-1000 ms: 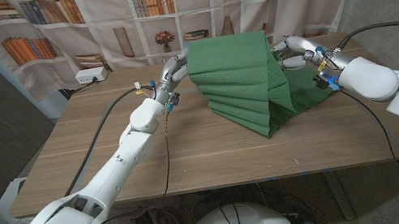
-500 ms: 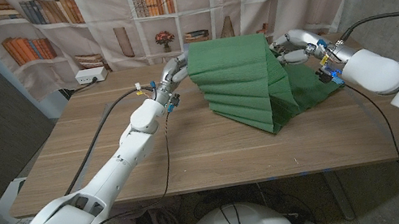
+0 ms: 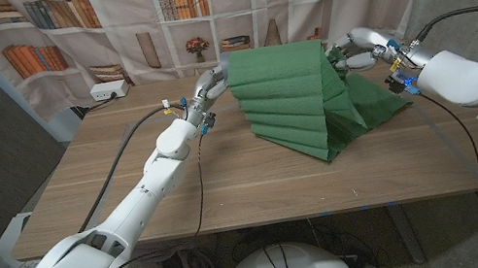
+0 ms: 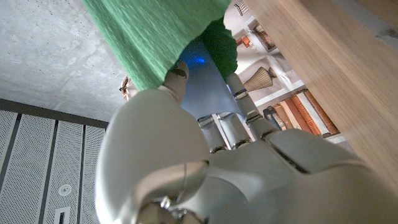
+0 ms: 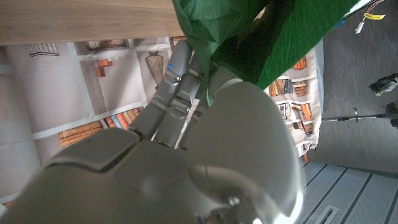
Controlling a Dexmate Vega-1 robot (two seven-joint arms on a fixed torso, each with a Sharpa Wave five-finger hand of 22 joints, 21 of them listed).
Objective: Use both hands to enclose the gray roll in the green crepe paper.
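Up off the wooden table (image 3: 130,188), the green crepe paper (image 3: 296,94) hangs in soft pleated folds, its ribbed surface draping down toward the near side of the tabletop. The left hand (image 3: 208,87) holds the gray roll under the paper, the right hand (image 3: 357,47) the paper's edge, fingers closed on the crinkled sheet.

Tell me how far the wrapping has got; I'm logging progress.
Done: the green crepe paper is draped over the gray roll in the left hand. In hand: the left hand grips the gray roll, the right hand the paper. Left: finishing the wrap around the gray roll.
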